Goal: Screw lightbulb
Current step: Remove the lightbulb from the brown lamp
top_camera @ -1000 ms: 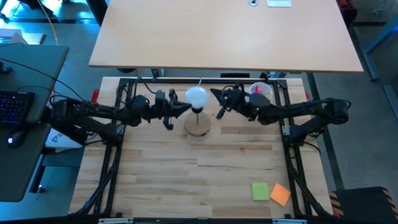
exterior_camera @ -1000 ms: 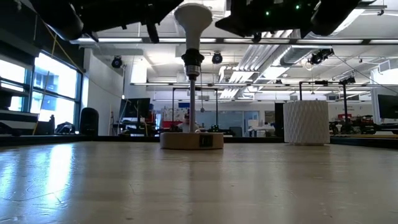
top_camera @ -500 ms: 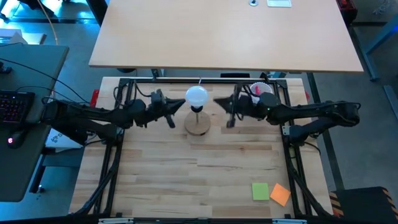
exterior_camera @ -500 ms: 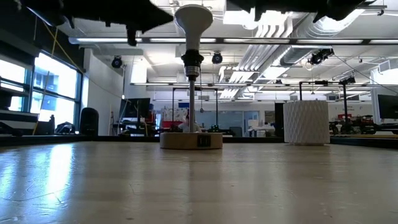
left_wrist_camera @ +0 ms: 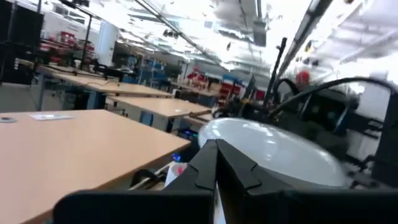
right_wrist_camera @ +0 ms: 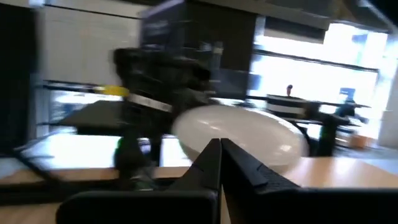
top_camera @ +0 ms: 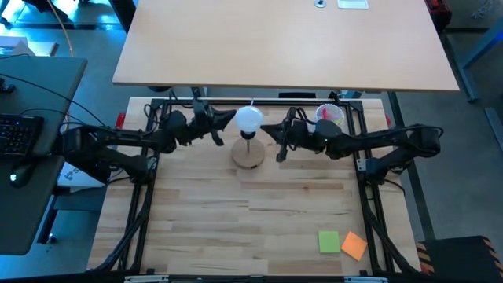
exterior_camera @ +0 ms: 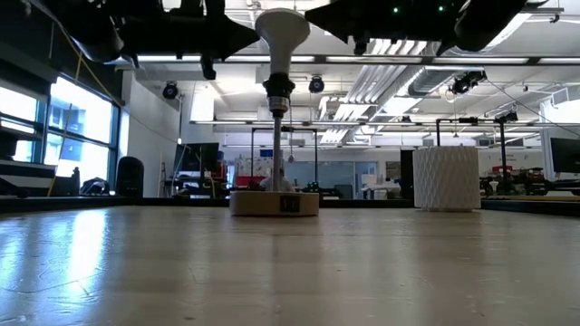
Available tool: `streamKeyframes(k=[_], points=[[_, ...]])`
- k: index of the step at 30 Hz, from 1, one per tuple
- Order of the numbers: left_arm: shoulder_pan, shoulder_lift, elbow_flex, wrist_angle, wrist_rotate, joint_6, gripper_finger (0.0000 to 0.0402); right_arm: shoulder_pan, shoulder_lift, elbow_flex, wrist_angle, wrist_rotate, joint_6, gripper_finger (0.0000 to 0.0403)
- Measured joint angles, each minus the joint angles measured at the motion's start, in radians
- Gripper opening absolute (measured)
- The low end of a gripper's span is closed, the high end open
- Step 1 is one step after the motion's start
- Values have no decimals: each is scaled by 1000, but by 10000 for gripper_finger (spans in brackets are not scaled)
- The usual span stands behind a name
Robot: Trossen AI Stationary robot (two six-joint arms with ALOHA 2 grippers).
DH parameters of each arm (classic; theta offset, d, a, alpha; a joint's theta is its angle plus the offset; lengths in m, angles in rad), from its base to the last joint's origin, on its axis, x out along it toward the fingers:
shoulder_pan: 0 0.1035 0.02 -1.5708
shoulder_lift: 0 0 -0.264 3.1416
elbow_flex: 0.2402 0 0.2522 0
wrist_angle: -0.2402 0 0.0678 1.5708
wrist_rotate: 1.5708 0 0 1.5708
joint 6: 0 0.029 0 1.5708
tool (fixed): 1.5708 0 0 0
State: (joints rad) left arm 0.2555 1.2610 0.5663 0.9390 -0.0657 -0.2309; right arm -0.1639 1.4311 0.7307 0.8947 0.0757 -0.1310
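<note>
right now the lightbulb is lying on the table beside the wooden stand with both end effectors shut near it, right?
Not lying on the table: the low view shows the lightbulb upright atop the wooden stand. Both end effectors, left and right, are shut beside it.

You have one lightbulb (top_camera: 249, 119) in the scene, and it sits on one round wooden stand (top_camera: 248, 156). There is one white cup (top_camera: 331, 115) at the far right part of the work table (top_camera: 259, 204). You can count two sticky notes near the front edge: one green note (top_camera: 328, 241) and one orange note (top_camera: 354, 245). Two arms reach in, so you have two grippers: one left gripper (top_camera: 229, 121) and one right gripper (top_camera: 266, 130), each with fingers pressed together. Behind the work table stands one larger light desk (top_camera: 283, 47). At the left side you see one keyboard (top_camera: 20, 135).
</note>
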Motion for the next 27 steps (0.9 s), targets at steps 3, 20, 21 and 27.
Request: streamKeyframes(k=[3, 20, 21, 27], points=[[-43, -7, 1, 11, 17, -49, 0, -31, -2, 0, 2, 117, 33, 0], [-230, -45, 3, -71, -39, 1, 0, -50, -39, 1, -22, 96, 7, 0], [-235, -60, 3, -102, -49, 1, 0, -50, -46, 1, -25, 64, -1, 0], [-245, -166, 2, -389, -260, 0, 0, -59, -50, 1, -22, -179, 27, 0]])
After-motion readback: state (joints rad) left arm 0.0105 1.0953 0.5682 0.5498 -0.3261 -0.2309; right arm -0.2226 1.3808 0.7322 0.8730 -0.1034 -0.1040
